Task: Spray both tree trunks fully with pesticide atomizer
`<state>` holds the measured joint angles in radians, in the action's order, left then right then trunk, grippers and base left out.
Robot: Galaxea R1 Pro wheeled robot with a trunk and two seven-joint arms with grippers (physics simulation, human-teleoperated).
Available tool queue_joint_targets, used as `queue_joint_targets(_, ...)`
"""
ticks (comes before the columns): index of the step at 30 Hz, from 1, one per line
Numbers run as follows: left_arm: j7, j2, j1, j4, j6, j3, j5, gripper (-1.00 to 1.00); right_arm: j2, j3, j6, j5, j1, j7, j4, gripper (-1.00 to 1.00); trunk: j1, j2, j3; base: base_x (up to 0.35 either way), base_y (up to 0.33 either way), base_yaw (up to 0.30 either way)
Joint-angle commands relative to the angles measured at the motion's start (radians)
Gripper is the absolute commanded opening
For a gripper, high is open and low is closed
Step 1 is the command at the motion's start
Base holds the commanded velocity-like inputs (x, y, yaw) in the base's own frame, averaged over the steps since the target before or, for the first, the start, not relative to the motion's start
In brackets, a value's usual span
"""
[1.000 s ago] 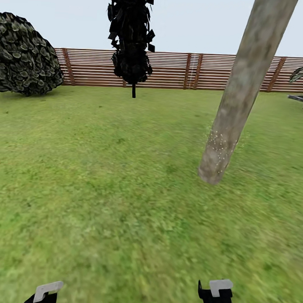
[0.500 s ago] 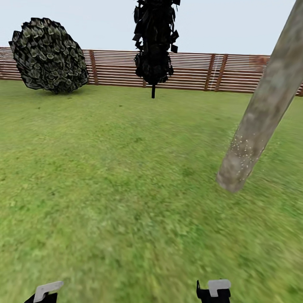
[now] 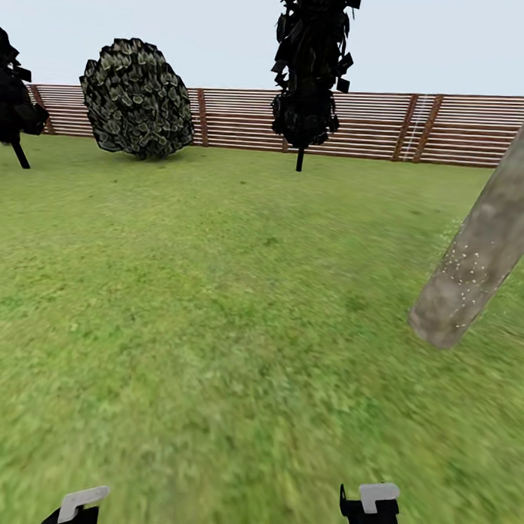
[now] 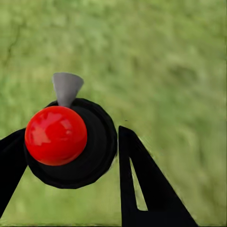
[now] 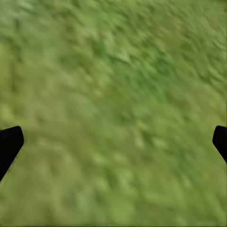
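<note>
The pesticide atomizer (image 4: 66,142), a black round body with a glossy red ball cap and a grey cone nozzle, sits between the black fingers of my left gripper (image 4: 72,135), which is shut on it above the grass. My right gripper (image 5: 113,139) is open, its two dark fingertips wide apart over bare lawn. In the head view a thick, leaning grey-brown tree trunk (image 3: 477,273) rises at the right edge. Fine white pesticide specks (image 3: 466,265) dot its lower part. The ends of both arms show at the bottom of the head view, the left arm (image 3: 76,506) and the right arm (image 3: 370,507).
The floor (image 3: 215,313) is open green grass ahead. A brown slat fence (image 3: 463,129) closes the far side. In front of it stand a round leafy bush (image 3: 135,99), a slim dark tree (image 3: 308,75) and another dark tree (image 3: 15,95) at far left.
The whole head view has swung left, so the camera turned: the trunk slid toward the picture's right edge, and the bush and a far-left dark tree came in. Both arms hold their places.
</note>
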<state>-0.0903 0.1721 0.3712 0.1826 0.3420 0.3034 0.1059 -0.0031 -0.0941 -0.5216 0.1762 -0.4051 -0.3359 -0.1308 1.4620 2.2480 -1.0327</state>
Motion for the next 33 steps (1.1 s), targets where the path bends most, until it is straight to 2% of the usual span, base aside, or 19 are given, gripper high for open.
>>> queue_joint_targets(1, 0.000, -0.002, 0.000, 0.000, 0.000, 0.000, 0.000, -1.00, 0.000, -0.001, 0.000, 0.000, 0.000, 0.000, 0.000, 1.00, 0.000, 0.000, 0.000, -0.023, 0.009, 0.281)
queue_joint_targets(33, 0.000, -0.002, 0.000, 0.000, -0.001, 0.000, 0.001, -1.00, 0.000, 0.000, -0.002, 0.000, 0.000, -0.002, -0.001, 1.00, 0.000, 0.000, 0.000, -0.001, 0.000, 0.282)
